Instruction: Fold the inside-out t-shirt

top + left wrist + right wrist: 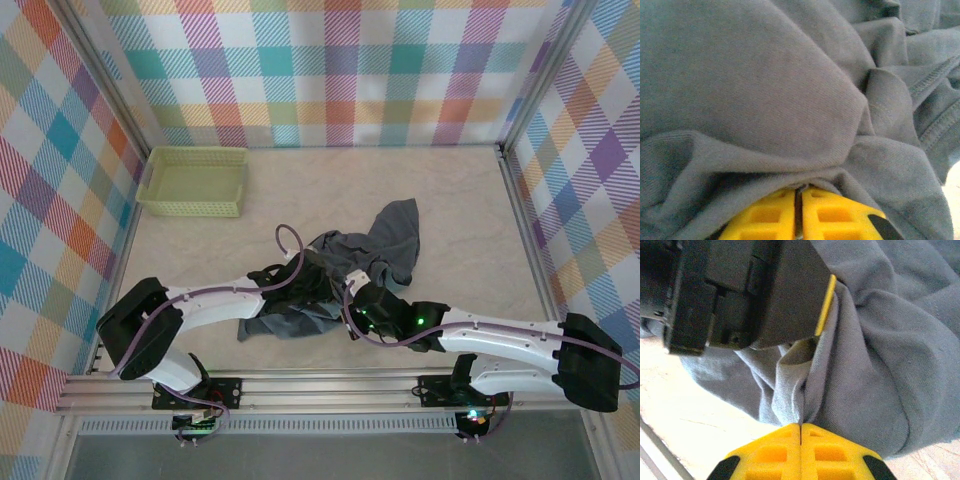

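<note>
Your left pincer (799,200) is clenched: its yellow fingers (765,217) are pressed flat together, with a fold of the t-shirt (765,90) nipped at their tips and grey cloth draped over and around them. Your right pincer (800,432) is clamped too, and a narrow pleat of the t-shirt (880,365) runs straight down into the seam between its fingers. From the right wrist you can see the left pincer's dark body just above that pleat, touching the cloth. From overhead, both arms reach in toward the middle of the table (470,190) and meet at the t-shirt (392,240) — the left pincer (303,283) and right pincer (356,292) sit close together on its near part. The shirt lies bunched and wrinkled, one flap spread away toward the far right, another trailing toward the near left. The basket (192,182) sits in the far left corner, well apart from the shirt.
</note>
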### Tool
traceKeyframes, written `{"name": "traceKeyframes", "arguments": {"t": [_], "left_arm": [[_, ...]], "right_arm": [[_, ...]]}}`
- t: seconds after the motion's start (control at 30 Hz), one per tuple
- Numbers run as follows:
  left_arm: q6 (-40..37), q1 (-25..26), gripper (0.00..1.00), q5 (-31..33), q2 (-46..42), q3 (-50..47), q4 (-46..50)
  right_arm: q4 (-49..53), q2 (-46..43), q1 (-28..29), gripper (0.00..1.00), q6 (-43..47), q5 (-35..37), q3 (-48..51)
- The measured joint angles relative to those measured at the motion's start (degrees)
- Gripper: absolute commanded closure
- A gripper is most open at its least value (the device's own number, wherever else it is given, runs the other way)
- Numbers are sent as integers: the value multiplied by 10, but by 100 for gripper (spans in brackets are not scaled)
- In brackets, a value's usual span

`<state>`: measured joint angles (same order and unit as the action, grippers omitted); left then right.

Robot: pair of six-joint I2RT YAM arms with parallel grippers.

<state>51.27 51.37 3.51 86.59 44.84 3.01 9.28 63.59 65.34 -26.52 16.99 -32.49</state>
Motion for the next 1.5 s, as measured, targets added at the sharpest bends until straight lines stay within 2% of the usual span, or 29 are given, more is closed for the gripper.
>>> {"name": "traceKeyframes", "arguments": {"t": [0.07, 0.27, 0.53, 0.63, 0.73, 0.77, 0.9, 1.0, 1.1, 1.23, 1.33, 1.5], "left_arm": [[1, -1, 100, 0, 0, 0, 0], [-10, 2, 100, 7, -21, 2, 31], [-58, 33, 100, 83, -181, 97, 190], [-64, 28, 100, 85, -230, 106, 226], [-66, 5, 100, 83, -250, 102, 252], [-68, -3, 100, 83, -253, 99, 256], [-72, -25, 100, 76, -251, 90, 269], [-74, -43, 100, 75, -252, 88, 281], [-74, -81, 100, 77, -276, 72, 301], [-74, -152, 100, 75, -329, 35, 332], [-73, -196, 100, 65, -357, 3, 345], [-70, -226, 100, 48, -365, -36, 360]], "right_arm": [[3, 1, 0, 100, -2, 9, 1], [31, 23, -3, 100, -14, 45, -10], [69, 61, -65, 100, -5, 62, -54], [59, 64, -71, 94, 9, 57, -68], [52, 66, -69, 91, 19, 43, -88], [50, 66, -69, 87, 20, 39, -91], [55, 66, -71, 57, 28, 20, -93], [66, 57, -88, 46, 29, -2, -93], [71, 33, -128, 42, 25, -37, -93], [72, 26, -193, 41, 17, -78, -94], [88, 68, -226, 41, 15, -100, -113], [103, 158, -230, 39, 13, -127, -164]]}}
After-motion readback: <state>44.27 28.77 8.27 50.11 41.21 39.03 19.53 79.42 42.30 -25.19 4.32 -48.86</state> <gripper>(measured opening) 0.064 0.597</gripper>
